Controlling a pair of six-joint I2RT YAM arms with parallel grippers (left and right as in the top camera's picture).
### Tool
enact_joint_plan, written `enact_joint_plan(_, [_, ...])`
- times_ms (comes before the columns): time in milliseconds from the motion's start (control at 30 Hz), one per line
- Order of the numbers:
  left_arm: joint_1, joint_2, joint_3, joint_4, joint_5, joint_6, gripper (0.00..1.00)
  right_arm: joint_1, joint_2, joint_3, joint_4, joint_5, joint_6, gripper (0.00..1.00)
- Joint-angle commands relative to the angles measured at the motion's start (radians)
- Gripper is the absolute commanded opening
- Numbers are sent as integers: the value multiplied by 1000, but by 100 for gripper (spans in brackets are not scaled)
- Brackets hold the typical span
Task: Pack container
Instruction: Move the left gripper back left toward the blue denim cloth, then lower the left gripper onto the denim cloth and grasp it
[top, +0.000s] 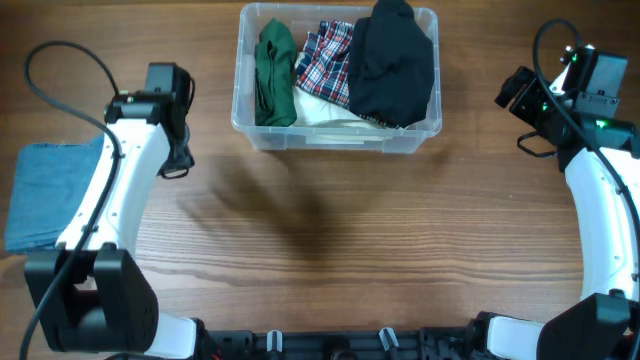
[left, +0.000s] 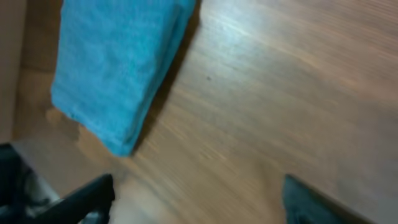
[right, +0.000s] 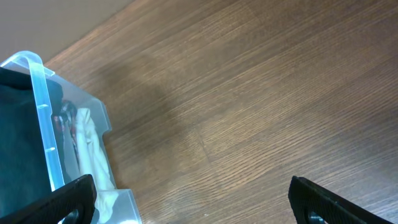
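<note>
End effectors shown released. The left end effector (left: 199, 208) is held over the desk (top: 330, 250), fingers spread wide and empty, near a folded blue cloth (left: 112, 68). The right end effector (right: 196, 208) is likewise spread and empty beside the container (top: 330, 140), which is seated at the desk's far middle, garments (top: 275, 80) folded inside.

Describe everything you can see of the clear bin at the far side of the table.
The bin is a clear, colourless plastic box, rectangular with rounded corners and a rim lip. It stands upright and lidless on the wooden table, at its far middle. Inside, side by side, lie a green garment, a plaid one and a black one covering part of the far rim, with something white beneath. Nothing else touches it.
</note>
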Motion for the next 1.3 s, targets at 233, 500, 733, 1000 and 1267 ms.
enact_joint_plan(233, [141,26,-163,176,-61,143,100,0,10,0,3,21,12,100])
enact_joint_plan(500, [245,29,-164,277,-64,139,100,0,10,0,3,21,12,100])
enact_joint_plan(733, [277,53,-166,296,-97,197,100,0,10,0,3,21,12,100])
enact_joint_plan(1000, [277,139,-167,276,-191,285,100,0,10,0,3,21,12,100])
enact_joint_plan(1267, [278,203,-167,303,-196,428,100,0,10,0,3,21,12,100])
